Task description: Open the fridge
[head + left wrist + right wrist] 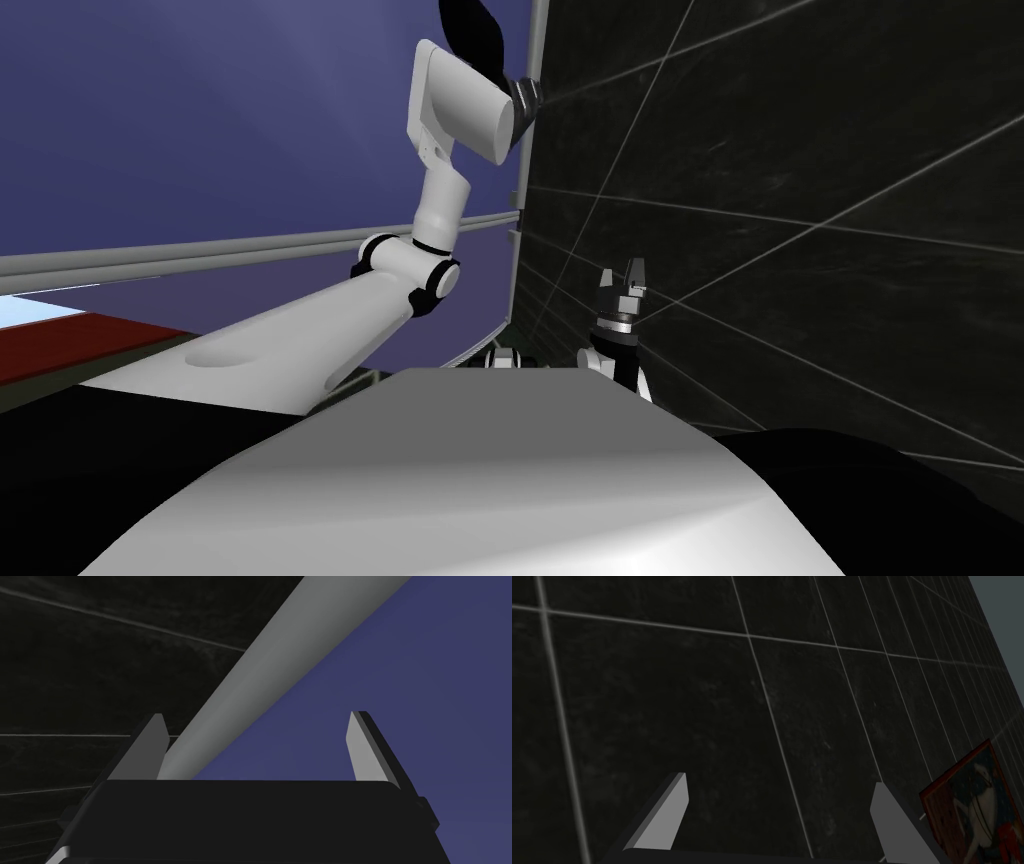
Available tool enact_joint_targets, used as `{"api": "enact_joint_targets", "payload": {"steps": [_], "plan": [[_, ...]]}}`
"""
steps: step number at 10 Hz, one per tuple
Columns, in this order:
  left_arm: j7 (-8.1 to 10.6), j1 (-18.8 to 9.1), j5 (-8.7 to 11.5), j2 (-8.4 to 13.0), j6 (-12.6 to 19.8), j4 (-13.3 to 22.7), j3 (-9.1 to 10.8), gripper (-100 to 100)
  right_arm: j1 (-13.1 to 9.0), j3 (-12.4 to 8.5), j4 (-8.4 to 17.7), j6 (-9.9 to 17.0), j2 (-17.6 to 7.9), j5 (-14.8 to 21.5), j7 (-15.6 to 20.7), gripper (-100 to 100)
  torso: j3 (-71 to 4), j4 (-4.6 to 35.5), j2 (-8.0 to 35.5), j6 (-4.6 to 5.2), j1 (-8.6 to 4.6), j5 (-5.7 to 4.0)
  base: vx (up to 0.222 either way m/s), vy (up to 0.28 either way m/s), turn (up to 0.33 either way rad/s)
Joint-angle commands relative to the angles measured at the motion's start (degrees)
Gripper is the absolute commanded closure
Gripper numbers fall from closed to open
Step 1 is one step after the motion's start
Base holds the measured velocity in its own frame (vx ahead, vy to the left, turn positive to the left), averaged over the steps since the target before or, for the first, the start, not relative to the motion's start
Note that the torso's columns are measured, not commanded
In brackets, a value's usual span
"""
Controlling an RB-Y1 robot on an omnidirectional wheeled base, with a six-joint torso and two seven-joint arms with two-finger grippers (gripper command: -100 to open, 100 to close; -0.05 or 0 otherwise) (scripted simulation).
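1. The fridge (200,130), drawn as a broad blue-violet panel, is taking up the upper left of the head view. A grey bar (540,40) is lining its edge at top centre, and a second grey rail (250,245) is crossing the panel at mid-left.
2. A dark tiled wall (780,200) is occupying the right of the head view, meeting the fridge along the grey bar.
3. The left arm is spanning the head view from lower left to top centre, with the left gripper (528,95) sitting right at the grey bar.
4. In the left wrist view, the left gripper (257,721) is holding its jaws wide apart and gripping nothing. The grey bar (280,661) is passing through the gap, lying just beside one finger (150,746) and well apart from the other (360,746). Whether the bar is touching the nearer finger cannot be told.
5. The right gripper (622,278) is hovering at lower centre of the head view, pointing upward in front of the tiled wall. In its own wrist view, the right gripper (779,781) is showing its fingers spread wide with nothing between them.
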Motion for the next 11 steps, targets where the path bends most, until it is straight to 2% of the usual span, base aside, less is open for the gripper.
{"api": "enact_joint_targets", "payload": {"steps": [1, 2, 3, 4, 5, 6, 7, 11], "plan": [[-0.25, -3.1, -0.3, 0.6, 2.8, 2.5, -0.65, -100, 0.0, 0.0, 0.0, 0.0, 0.0, 0.0, 0.0, 0, 0.0, 0.0, 0.0, 0.00, 0.02, 0.01, 0.038, -0.020, 0.004], [-0.20, -2.4, -0.2, 0.5, 2.0, 2.0, -0.47, -100, 0.0, 0.0, 0.0, 0.0, 0.0, 0.0, 0.0, 0, 0.0, 0.0, 0.0, 0.00, 0.02, 0.01, 0.019, -0.010, 0.002], [-0.35, -3.8, 0.0, 0.9, 3.7, 1.9, -0.13, -100, 0.0, 0.0, 0.0, 0.0, 0.0, 0.0, 0.0, 0, 0.0, 0.0, 0.1, 0.00, 0.06, 0.02, 0.104, -0.047, -0.034], [-0.24, -3.4, -0.1, 0.7, 2.8, 2.2, -0.29, -100, 0.0, 0.0, 0.0, 0.0, 0.0, 0.0, 0.0, 0, -0.1, 0.0, -0.2, 0.00, -0.08, -0.02, 0.067, -0.029, -0.002], [-0.25, -3.5, -0.1, 0.7, 3.0, 2.2, -0.26, 100, 0.0, 0.0, 0.0, 0.0, 0.0, 0.0, 0.0, 0, -0.1, 0.0, -0.1, 0.00, 0.01, 0.00, 0.008, -0.005, 0.004], [-0.31, -4.0, 1.5, -0.9, 3.5, 0.9, -0.77, 100, 0.0, 0.0, 0.0, 0.0, 0.0, 0.0, 0.0, 0, 0.1, 0.0, 0.1, 0.02, 0.09, 0.02, -0.167, 0.066, -0.048], [-0.31, -4.0, 1.5, -0.9, 3.5, 0.9, -0.77, 100, 0.0, 0.0, 0.0, 0.0, 0.0, 0.0, 0.0, 0, 0.4, 0.1, 0.6, 0.31, -0.08, -0.11, -0.208, 0.098, -0.120], [-0.43, -5.1, 4.7, -4.2, 4.6, -1.9, -1.78, 100, 0.0, 0.0, 0.0, 0.0, 0.0, 0.0, 0.0, 0, 0.4, 0.3, 0.6, -0.02, 0.10, 0.09, -0.233, 0.077, -0.085]]}}
